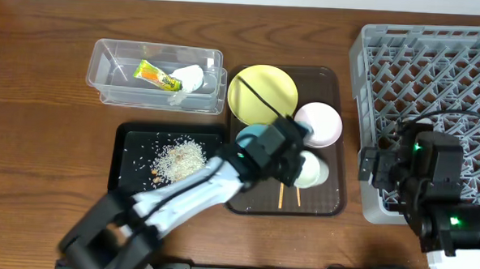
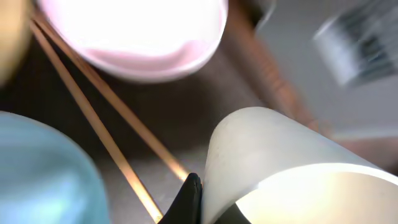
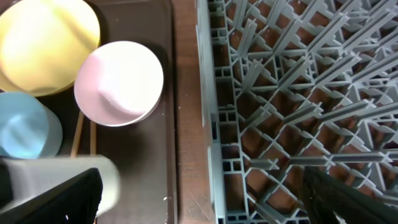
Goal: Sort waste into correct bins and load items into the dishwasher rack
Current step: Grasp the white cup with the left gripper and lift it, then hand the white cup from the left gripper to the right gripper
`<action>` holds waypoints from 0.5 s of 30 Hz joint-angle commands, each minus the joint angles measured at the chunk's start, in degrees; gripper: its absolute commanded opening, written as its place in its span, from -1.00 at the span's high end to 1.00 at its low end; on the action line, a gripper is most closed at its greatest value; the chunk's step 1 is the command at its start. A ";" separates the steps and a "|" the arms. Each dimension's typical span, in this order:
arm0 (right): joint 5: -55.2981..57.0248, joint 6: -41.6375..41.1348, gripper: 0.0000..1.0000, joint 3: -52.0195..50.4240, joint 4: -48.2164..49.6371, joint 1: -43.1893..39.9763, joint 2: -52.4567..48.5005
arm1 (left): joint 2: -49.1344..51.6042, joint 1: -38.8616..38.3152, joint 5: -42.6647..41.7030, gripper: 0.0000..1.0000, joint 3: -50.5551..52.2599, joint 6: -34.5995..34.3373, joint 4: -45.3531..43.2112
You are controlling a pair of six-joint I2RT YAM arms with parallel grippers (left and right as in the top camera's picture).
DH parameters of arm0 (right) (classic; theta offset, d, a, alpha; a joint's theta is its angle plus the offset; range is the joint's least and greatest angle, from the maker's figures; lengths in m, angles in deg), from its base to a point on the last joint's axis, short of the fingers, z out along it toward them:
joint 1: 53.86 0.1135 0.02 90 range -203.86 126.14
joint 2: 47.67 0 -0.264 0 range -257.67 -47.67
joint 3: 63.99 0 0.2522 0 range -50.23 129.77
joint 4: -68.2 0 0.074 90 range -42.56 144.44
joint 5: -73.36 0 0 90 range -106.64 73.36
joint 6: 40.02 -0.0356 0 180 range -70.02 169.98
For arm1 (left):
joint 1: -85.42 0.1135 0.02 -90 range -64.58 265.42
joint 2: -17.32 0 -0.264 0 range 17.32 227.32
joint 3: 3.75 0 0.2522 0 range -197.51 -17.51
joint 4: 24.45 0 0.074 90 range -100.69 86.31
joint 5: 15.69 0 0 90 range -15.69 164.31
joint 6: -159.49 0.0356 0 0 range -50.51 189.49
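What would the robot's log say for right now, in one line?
left gripper: shut on white cup rim, over brown tray | right gripper: open, over rack edge

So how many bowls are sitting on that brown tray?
2: a white bowl near the tray's right edge, and a light-blue bowl to its left, partly hidden under the left arm. The white cup isn't counted.

the table holds one pale-yellow plate, two bowls, namely a white bowl and a light-blue bowl, one small white cup and two chopsticks. there are two bins, one clear tub and one black tray, plus one brown serving tray and one grey rack. the waste comes to one snack wrapper, one crumpled napkin and one scatter of rice.
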 commanded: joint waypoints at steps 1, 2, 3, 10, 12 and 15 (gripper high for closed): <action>-3.56 0.07 -0.98 1.03 0.52 0.39 -2.27 | -6.64 5.18 -5.20 0.88 -0.96 -5.62 0.04; -6.03 0.61 -0.99 1.03 0.70 0.39 -3.10 | -7.78 7.43 -6.71 0.88 -0.96 -7.63 0.00; -8.22 1.25 -0.99 1.03 0.85 0.39 -3.74 | -8.41 9.22 -8.17 0.88 -0.96 -9.27 -0.02; -43.15 19.80 -0.98 1.03 2.95 0.44 -10.60 | -6.40 24.74 -38.40 0.88 -0.96 -23.89 -4.31; -53.09 25.53 -0.99 1.03 3.52 0.46 -12.90 | -4.85 26.62 -47.67 0.88 -0.96 -24.46 -6.36; -59.80 27.21 -0.98 1.03 6.34 0.46 -16.00 | -3.08 27.54 -56.48 0.88 -0.96 -25.97 -7.10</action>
